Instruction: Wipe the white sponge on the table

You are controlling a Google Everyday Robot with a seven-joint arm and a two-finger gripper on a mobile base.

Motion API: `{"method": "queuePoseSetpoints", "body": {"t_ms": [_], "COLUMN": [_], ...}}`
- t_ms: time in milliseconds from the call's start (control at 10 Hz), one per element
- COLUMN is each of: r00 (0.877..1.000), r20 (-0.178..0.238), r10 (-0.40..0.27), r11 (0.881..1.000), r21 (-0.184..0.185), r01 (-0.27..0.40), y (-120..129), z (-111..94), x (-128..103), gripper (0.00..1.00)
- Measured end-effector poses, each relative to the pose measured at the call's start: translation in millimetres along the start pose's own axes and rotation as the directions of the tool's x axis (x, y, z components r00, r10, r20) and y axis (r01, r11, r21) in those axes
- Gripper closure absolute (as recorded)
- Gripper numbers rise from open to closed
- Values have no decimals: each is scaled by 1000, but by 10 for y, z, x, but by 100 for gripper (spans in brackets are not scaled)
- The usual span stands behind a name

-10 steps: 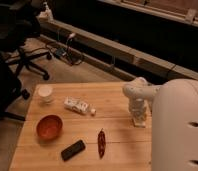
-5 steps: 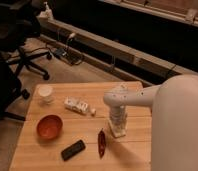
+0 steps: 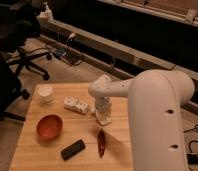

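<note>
Down on the table (image 3: 42,145), the tool (image 3: 103,118) pinches the flat off-white white sponge (image 3: 104,120) against pale planks.

On the table (image 3: 39,150): claw (image 3: 103,118) mid-table, bottle (image 3: 76,105) left, phone (image 3: 73,149) in front

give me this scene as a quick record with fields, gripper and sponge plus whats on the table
gripper: gripper pointing down at the table, right of centre, shut
white sponge: white sponge under the gripper tip, pressed on the tabletop
white bottle: white bottle just left of the gripper
cup: white cup at far left corner
bowl: red bowl on left side
phone: black phone near front edge
chili: red chili pepper in front of the gripper
</note>
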Motion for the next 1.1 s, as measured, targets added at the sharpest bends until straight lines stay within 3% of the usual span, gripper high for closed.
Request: {"method": "queuePoseSetpoints", "body": {"t_ms": [300,600,800,1100], "r00": [998,993,979,940], "r20": [50,50,39,-4], "r10": [47,109,198,340], "r11": [997,989,974,934], "r21": [53,94,105,122], "r01": [-49,-114,-201,-337], "y": [-348,-745,-1108,-1699], "z": [-96,-57,-7,141], "x": [-547,-783,-746,-410], "gripper": [82,82,82,82]}}
